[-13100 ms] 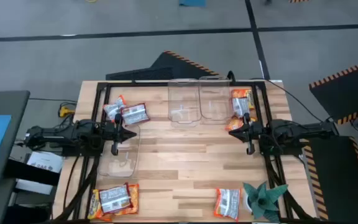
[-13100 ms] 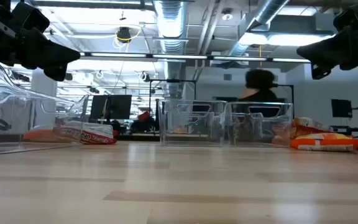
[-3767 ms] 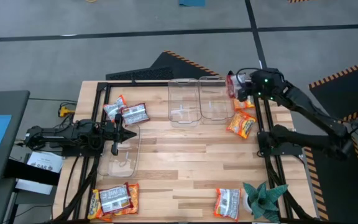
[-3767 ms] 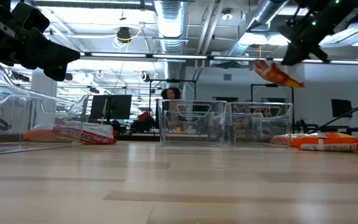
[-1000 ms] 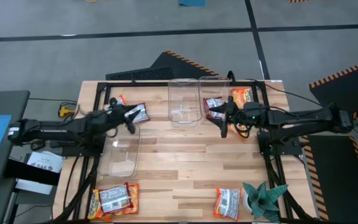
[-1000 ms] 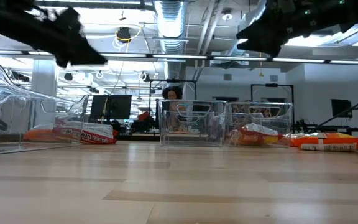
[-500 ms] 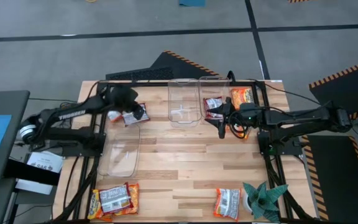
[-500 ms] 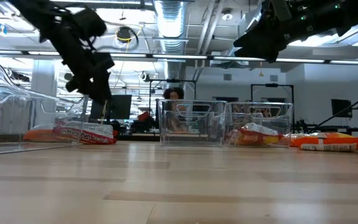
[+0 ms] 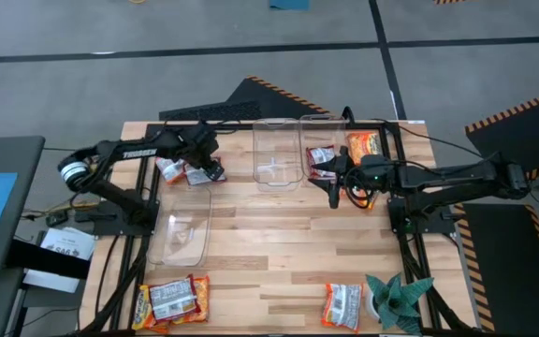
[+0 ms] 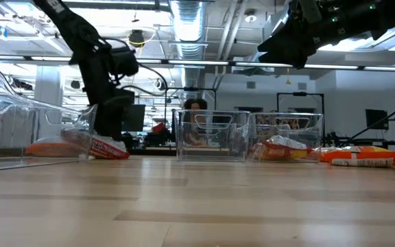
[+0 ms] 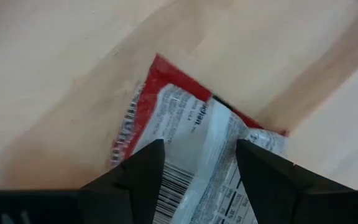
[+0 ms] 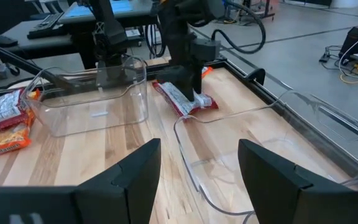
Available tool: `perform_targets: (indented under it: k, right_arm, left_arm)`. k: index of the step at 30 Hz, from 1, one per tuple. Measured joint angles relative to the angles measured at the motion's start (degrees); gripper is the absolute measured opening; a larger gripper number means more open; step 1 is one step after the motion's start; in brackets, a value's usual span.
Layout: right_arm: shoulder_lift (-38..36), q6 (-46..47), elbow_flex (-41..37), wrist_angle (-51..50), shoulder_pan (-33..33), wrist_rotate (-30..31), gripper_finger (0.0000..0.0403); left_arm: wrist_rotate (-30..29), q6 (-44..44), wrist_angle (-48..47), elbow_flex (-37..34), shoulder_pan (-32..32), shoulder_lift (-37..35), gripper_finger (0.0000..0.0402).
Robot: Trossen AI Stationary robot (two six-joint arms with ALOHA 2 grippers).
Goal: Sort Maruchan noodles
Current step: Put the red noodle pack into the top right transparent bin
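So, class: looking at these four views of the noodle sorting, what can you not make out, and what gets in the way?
- Left pincer, left wrist view: its tips straddle a red-edged white packet; contact cannot be told, and the picture's edge cuts off the packet.
- High view: the left arm hides part of that packet.
- Low view: clear bin walls blur the packet inside.
- Right pincer, right wrist view: the edge cuts off the fingers.

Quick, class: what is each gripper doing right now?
Left gripper: open, straddling a red-and-silver noodle packet.
Right gripper: open, holding nothing.

clear bins (image 9: 277, 154) | teal spiky plant (image 9: 398, 298) front-right corner | wooden table (image 9: 288, 253) | person (image 10: 195, 106) behind
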Motion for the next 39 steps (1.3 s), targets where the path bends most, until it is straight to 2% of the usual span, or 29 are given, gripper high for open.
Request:
perform_targets:
  k: [5,8,11,14,16,20,32,36,39]
  right_arm:
    - [0.0,0.01,0.0,-0.02,-0.02,0.0,0.0239]
    - [0.0,0.03,0.0,0.0,0.0,0.0,0.0239]
    - [0.0,0.02,0.0,-0.02,0.0,0.0,0.0239]
    - [-0.01,0.04,0.0,-0.01,-0.01,0.0,0.0239]
    - [-0.02,0.04,0.0,0.0,0.0,0.0,0.0239]
    - [-0.02,0.04,0.0,-0.02,0.0,0.0,0.0239]
    - [-0.02,0.08,0.0,0.02,0.0,0.0,0.0239]
    - [-0.02,0.08,0.0,0.98,0.0,0.93,0.0239]
    - [-0.02,0.03,0.0,3.35,-0.02,1.75,0.0239]
  left_arm:
    - [-0.58,1.23,0.48,0.11,-0.02,2.39,0.0194]
    - [-2.88,1.47,0.44,0.09,-0.26,2.45,0.0175]
    - [-4.55,3.11,0.17,0.03,-0.23,2.49,0.0124]
    - [-5.12,5.71,0.3,0.01,-0.22,2.49,0.0042]
    - [-5.43,7.26,0.41,-0.13,-0.2,2.1,0.0014]
    - [-7.28,9.2,1.03,-0.37,-0.5,-1.26,0.0002]
    - [-7.54,11.61,9.01,-0.3,-2.43,-22.25,0.0]
    - [-6.04,11.57,16.67,-0.3,-5.08,-24.18,0.0]
    - [-3.37,11.54,25.02,-0.22,-7.41,-22.4,0.0]
